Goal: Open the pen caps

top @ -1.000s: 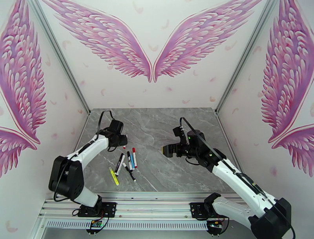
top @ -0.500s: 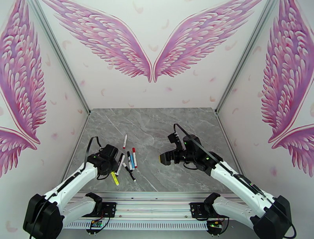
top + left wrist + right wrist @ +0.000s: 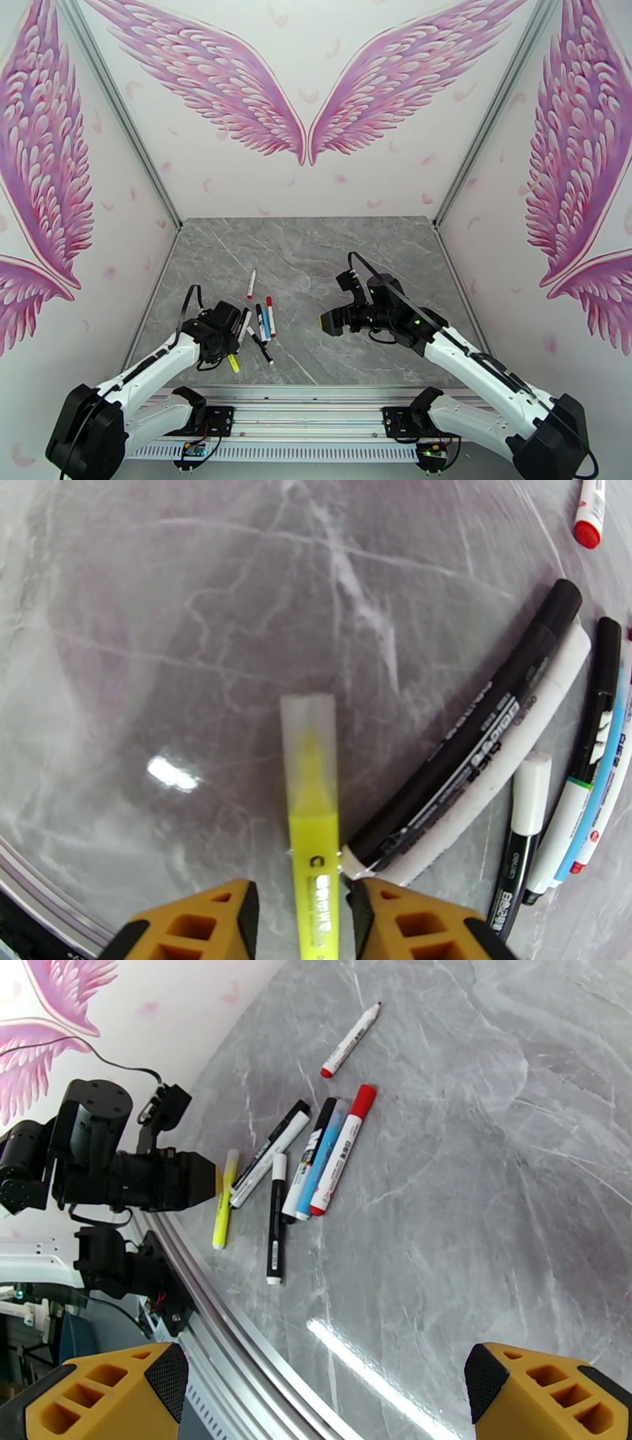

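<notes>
step: we're picking up the yellow highlighter (image 3: 313,827) with the left gripper (image 3: 303,910); jaws flank its barrel, can't tell if they're clamped yet.
right gripper: the right gripper (image 3: 324,1390) is spread wide, nothing in it, hovering well apart from the pens (image 3: 316,1157).
next: we judge a firm clamp and lift, then right gripper pulls the translucent cap (image 3: 307,729).
location: highlighter lies on the marble surface (image 3: 316,253), just beside a black-and-white marker (image 3: 474,744).
materials: smooth slim plastic barrels, glossy grey stone.
</notes>
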